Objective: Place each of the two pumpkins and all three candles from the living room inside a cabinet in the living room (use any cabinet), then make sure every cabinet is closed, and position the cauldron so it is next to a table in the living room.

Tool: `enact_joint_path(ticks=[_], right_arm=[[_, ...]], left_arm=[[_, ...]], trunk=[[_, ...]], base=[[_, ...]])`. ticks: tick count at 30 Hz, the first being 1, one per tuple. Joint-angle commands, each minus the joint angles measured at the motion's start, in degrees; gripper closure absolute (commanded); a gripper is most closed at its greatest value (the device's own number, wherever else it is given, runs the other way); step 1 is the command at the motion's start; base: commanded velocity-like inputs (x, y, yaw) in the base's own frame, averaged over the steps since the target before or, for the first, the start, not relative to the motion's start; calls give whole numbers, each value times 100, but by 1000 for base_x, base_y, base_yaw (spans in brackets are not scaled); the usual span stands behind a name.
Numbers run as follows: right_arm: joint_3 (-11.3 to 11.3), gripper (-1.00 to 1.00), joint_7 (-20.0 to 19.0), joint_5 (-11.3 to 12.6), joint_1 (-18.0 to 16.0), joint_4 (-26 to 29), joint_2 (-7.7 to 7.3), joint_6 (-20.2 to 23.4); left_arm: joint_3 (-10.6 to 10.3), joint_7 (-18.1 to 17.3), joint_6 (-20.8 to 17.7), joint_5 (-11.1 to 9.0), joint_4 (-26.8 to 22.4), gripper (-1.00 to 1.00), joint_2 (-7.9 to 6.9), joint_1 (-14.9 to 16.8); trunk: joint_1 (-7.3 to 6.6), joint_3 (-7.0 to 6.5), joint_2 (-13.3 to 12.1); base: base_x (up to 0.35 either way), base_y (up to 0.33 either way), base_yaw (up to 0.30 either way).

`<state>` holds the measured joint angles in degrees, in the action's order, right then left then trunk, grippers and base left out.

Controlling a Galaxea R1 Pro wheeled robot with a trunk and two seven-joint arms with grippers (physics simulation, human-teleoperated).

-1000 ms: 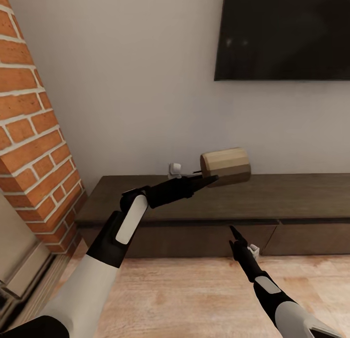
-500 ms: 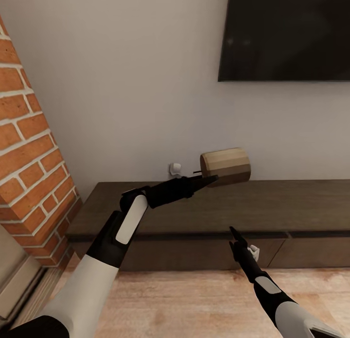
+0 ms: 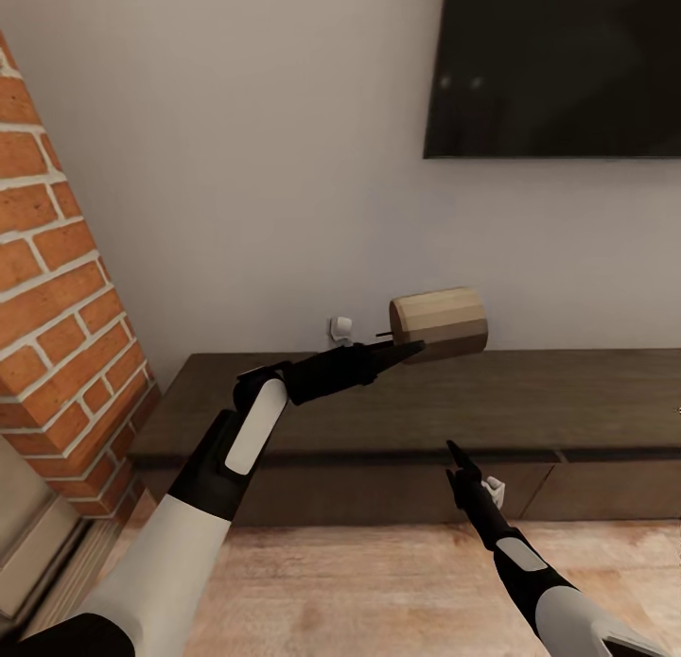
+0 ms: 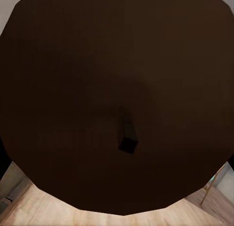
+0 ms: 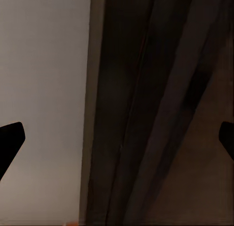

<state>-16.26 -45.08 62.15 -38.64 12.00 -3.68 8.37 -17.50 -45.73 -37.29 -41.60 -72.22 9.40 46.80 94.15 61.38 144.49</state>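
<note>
While left hand (image 3: 409,348) pinches candle (image 3: 441,322) above cabinet (image 3: 530,392), right hand (image 3: 456,446) is spread.

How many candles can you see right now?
1. The tan candle lies on its side in the left gripper, lifted above the long dark cabinet, near the wall. The left wrist view shows its dark wick end close up. Others may be out of sight.
</note>
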Motion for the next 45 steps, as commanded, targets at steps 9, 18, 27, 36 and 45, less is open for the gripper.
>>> enact_joint_path(ticks=[9, 18, 27, 36, 45], right_arm=[[0, -100, -3, 68, -6, -6, 2, 60], [0, -100, 5, 69, -3, -13, 6, 55], [-2, -100, 16, 69, -4, -18, -1, 43], [-3, -100, 558, 69, -5, 1, -1, 30], [-6, -100, 412, 69, -3, 4, -1, 54]], left_arm=[[-2, 2, -42, -41, 0, 100, 1, 0], [-6, 2, -42, -41, -2, 100, 1, 3], [-11, 6, -42, -41, -1, 100, 1, 3], [-8, 9, -42, -41, 4, 100, 1, 4], [-7, 11, -40, -39, 2, 100, 1, 3]], trunk=[[-3, 5, 2], [-3, 5, 2], [3, 49, 5], [10, 116, 9], [10, 116, 9]], base=[[-96, -21, 0], [-3, -1, 0], [0, 0, 0], [0, 0, 0], [0, 0, 0]])
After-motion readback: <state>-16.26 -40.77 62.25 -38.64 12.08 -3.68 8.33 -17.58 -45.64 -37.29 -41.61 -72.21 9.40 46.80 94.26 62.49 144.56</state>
